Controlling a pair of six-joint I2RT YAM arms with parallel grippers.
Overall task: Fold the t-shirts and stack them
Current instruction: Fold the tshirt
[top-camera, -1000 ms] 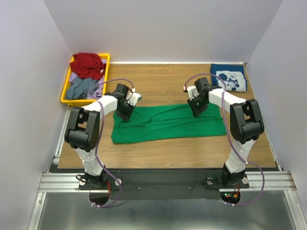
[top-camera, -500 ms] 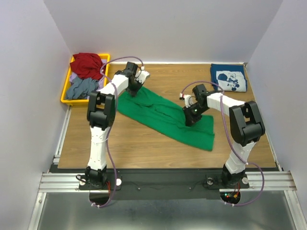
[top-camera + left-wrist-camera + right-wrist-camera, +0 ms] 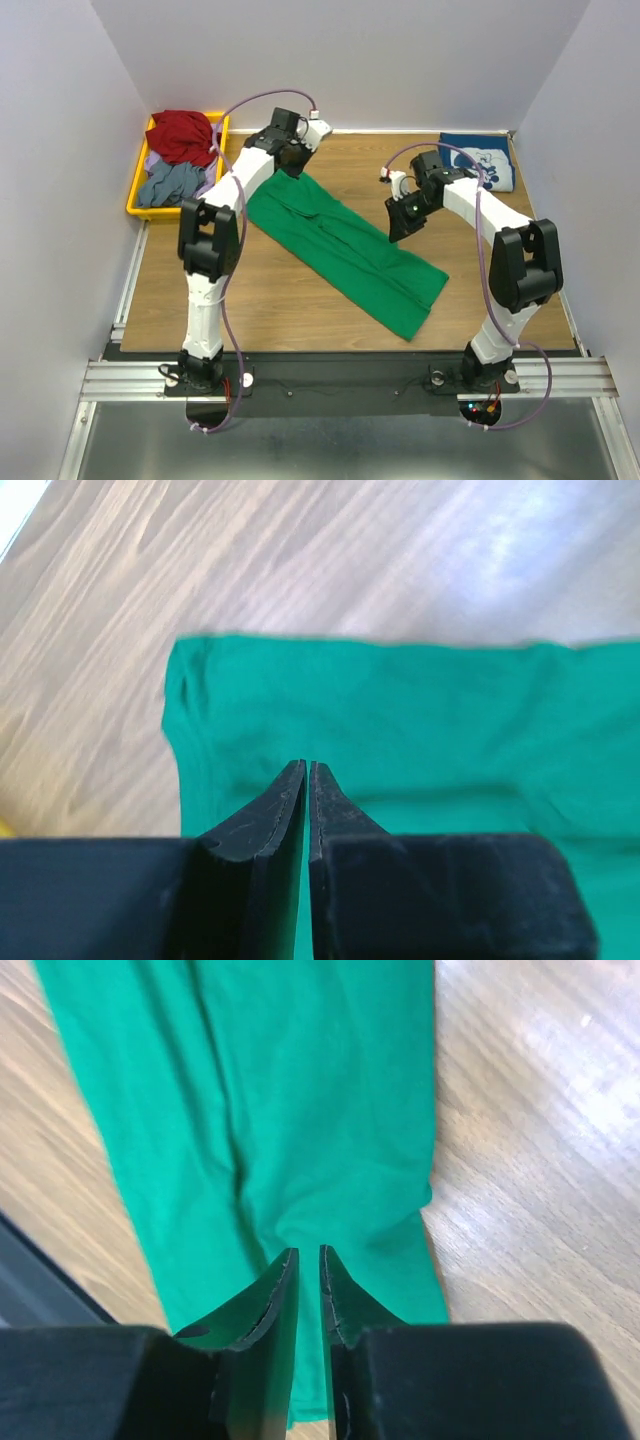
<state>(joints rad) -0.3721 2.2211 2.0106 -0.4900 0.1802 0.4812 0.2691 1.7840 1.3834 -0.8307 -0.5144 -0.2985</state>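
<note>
A bright green t-shirt (image 3: pixel 340 245), folded into a long strip, lies slanting across the table from far left to near right. My left gripper (image 3: pixel 292 172) is at its far left end, the jaws nearly together and empty above the green cloth. My right gripper (image 3: pixel 398 230) is raised above the strip's right edge, past its middle. Its jaws stand a narrow slit apart with nothing between them. The shirt (image 3: pixel 300 1090) lies flat below them. A navy t-shirt (image 3: pixel 478 163) with a white print lies folded in the far right corner.
A yellow bin (image 3: pixel 138 170) at the far left holds a red garment (image 3: pixel 182 135) and grey clothes (image 3: pixel 170 182). White walls close in the table at the left, back and right. Bare wood shows around the green t-shirt.
The green t-shirt has swung from lying across the table to a diagonal. My left gripper has carried its end to the far left, and the near right end has stretched toward the front.
</note>
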